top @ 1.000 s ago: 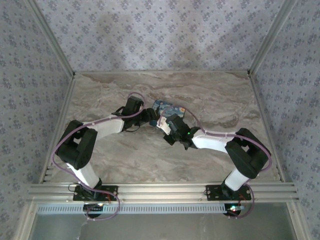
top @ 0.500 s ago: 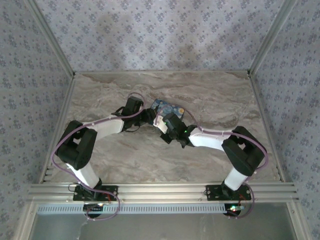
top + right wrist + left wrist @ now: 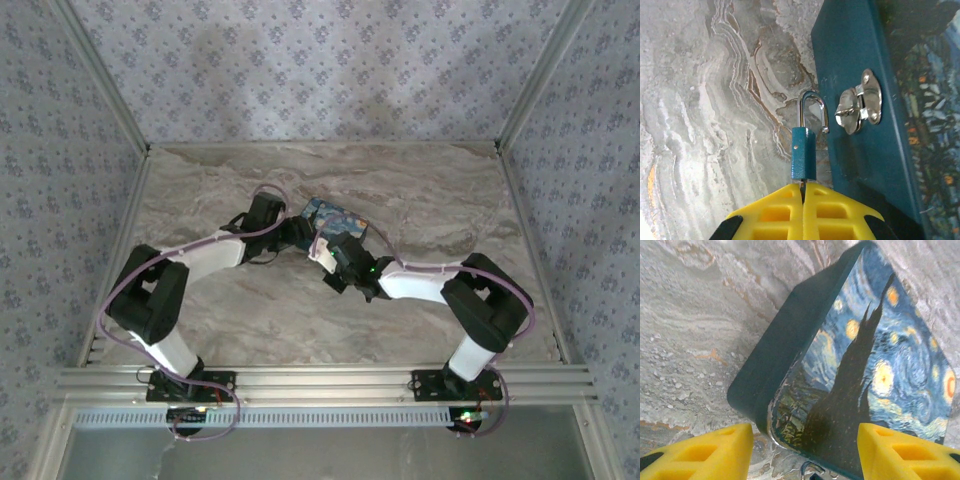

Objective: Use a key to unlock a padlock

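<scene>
Marbled beige stone is forming the table (image 3: 450,200) in the top external view, where both arms are reaching inward and meeting at the blue printed box (image 3: 340,212) lying near the middle. The left gripper (image 3: 300,236) is sitting at the box's left corner and the right gripper (image 3: 324,250) is pointing at its near side, but from this height the jaws and anything small between them are blurring into dark shapes. The left wrist view is resolving what the overhead is not: the left gripper (image 3: 805,452) is holding its yellow fingers (image 3: 705,452) well apart, with the rounded corner of the box and its starry lid lying between and ahead of them. Whether either pad is touching the box I cannot tell. The right wrist view is giving the finest detail. There the right gripper (image 3: 802,192) is pressing its fingers together on the key (image 3: 802,185), of which a thin sliver is showing at the seam. The padlock (image 3: 803,157) is sticking straight out from the fingertips, its blue body touching them and its silver shackle (image 3: 814,107) pointing away. The shackle's right leg is ending free beside the body rather than inside it. The padlock is sitting just beside the box's teal side wall, near the silver hasp (image 3: 860,107) fixed there, apart from it and not threaded through it.
</scene>
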Robot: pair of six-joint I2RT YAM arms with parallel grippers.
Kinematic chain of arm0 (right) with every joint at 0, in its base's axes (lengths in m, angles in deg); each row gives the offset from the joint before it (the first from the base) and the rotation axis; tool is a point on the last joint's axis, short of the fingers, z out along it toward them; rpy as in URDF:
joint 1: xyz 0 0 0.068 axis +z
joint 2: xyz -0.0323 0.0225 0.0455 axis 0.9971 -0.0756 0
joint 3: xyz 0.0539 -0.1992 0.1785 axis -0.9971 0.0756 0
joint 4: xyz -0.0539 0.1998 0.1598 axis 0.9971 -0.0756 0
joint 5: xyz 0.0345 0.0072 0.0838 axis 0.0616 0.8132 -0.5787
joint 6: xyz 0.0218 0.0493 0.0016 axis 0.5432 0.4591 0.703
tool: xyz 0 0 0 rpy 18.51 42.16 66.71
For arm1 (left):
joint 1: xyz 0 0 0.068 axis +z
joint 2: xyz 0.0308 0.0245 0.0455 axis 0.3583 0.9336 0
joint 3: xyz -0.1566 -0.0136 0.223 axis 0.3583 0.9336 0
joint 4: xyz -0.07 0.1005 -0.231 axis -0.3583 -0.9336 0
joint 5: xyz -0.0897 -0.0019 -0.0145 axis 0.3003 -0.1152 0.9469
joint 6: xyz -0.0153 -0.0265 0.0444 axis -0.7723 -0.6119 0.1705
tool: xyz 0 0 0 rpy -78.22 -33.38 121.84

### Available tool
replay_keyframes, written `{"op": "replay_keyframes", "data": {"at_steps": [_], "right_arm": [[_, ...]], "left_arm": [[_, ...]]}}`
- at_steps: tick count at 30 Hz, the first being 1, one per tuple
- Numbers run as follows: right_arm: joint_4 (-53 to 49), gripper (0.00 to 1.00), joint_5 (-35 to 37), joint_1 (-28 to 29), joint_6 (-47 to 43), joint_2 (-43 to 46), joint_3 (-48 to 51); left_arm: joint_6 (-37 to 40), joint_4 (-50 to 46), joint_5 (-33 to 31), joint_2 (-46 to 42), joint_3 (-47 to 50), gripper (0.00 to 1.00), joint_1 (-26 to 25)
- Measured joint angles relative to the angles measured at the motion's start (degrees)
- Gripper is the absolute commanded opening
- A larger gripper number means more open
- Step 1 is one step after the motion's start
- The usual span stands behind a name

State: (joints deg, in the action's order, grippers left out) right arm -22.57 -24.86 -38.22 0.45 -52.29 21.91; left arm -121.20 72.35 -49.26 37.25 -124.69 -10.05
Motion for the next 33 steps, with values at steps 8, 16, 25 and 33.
{"op": "replay_keyframes", "data": {"at_steps": [8, 16, 25, 33], "right_arm": [[0.76, 0.0, 0.22, 0.72, -0.15, 0.0, 0.37], [0.59, 0.0, 0.24, 4.02, -0.76, 0.0, -2.19], [-1.18, 0.0, 1.62, 6.34, -0.55, 3.5, -1.84], [-3.63, 0.0, 4.37, 6.1, 2.43, 16.37, 2.08]], "left_arm": [[0.2, -0.5, -0.66, -1.27, -0.02, 0.57, 1.81], [0.2, -1.27, -0.83, -2.1, 0.02, 0.57, 2.08], [0.46, -2.47, -2.67, -10.56, 3.65, 0.58, 2.19], [0.59, -4.42, -4.68, -20.37, 9.81, 0.58, 2.19]]}}
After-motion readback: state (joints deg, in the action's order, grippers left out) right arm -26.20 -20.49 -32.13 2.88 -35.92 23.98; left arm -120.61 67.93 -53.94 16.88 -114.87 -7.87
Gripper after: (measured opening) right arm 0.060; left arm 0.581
